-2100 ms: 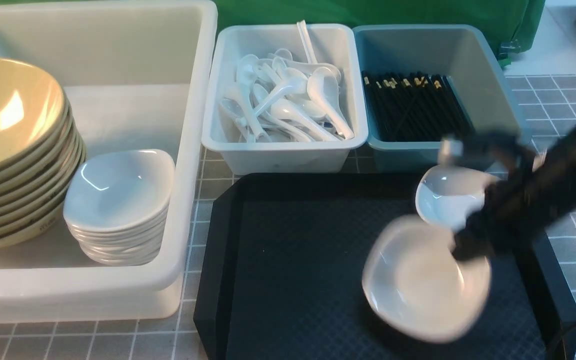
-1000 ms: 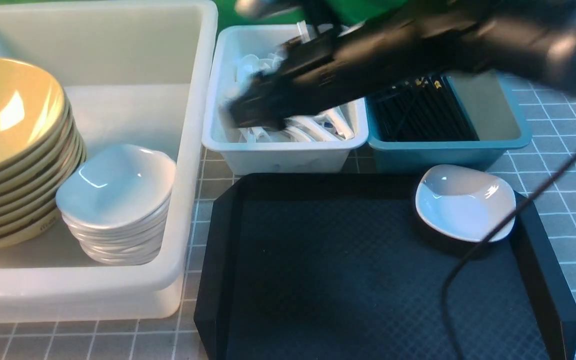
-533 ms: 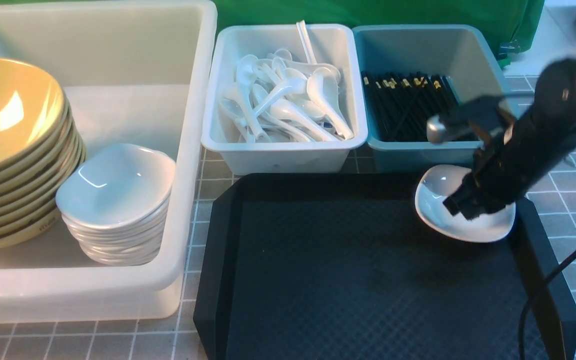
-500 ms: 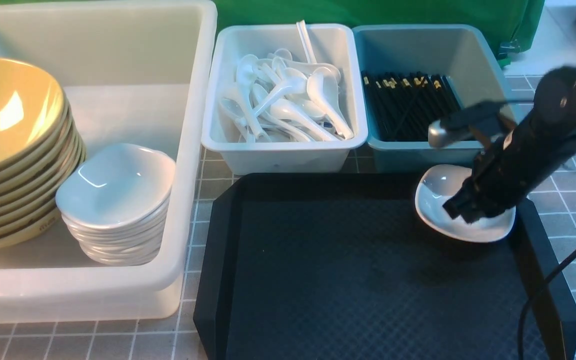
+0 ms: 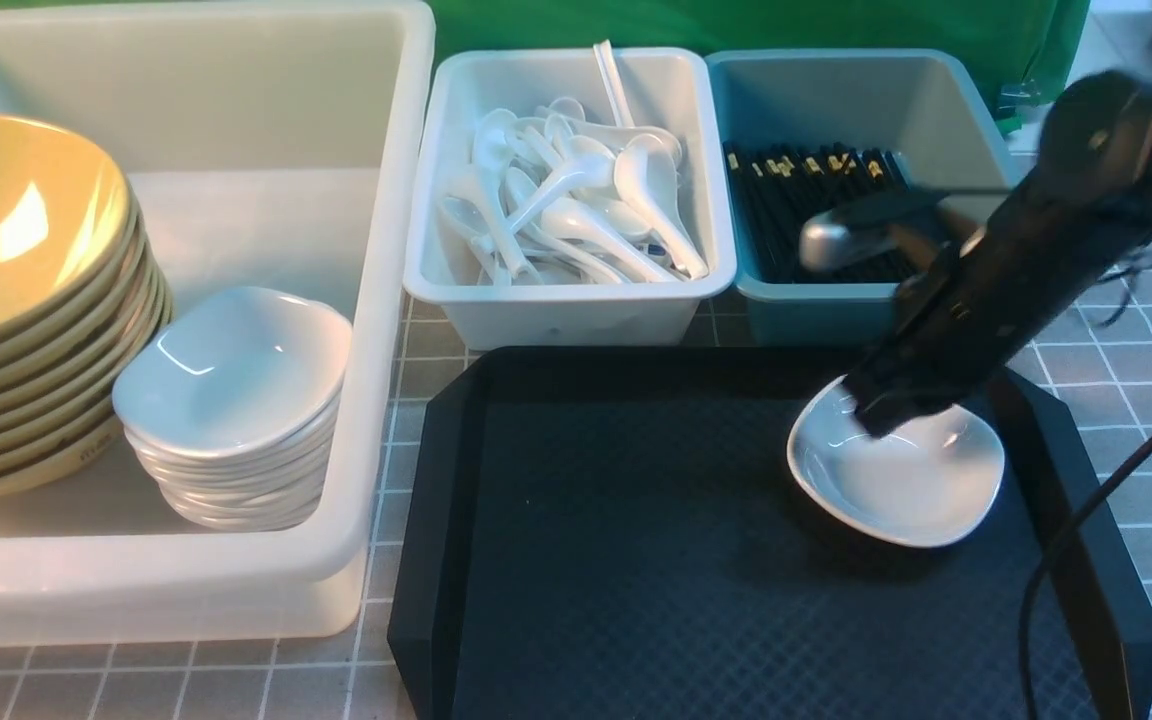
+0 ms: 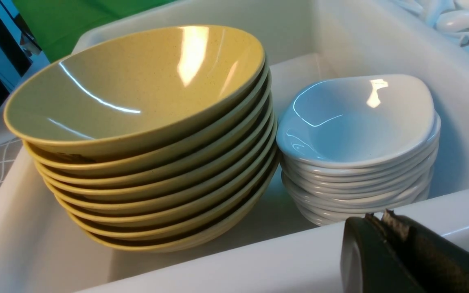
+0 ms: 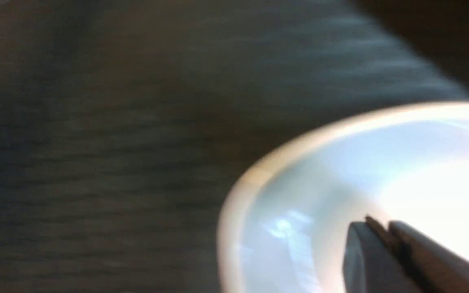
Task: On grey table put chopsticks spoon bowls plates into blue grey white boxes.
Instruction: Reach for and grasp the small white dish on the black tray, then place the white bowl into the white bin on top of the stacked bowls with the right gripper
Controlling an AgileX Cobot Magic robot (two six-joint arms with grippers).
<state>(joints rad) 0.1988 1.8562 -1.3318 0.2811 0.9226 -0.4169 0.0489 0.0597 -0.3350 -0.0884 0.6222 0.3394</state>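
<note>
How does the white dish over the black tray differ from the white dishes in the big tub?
The single dish is alone over the black tray; the stacked dishes sit nested in the big white tub. The right gripper is over the single dish; nothing touches the stacked dishes. Both are glossy white rounded-square dishes.

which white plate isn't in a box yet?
The single plate over the black tray, its rim not yet pinched by the right gripper. The other plates sit stacked in the big white tub beside the yellow bowls.
</note>
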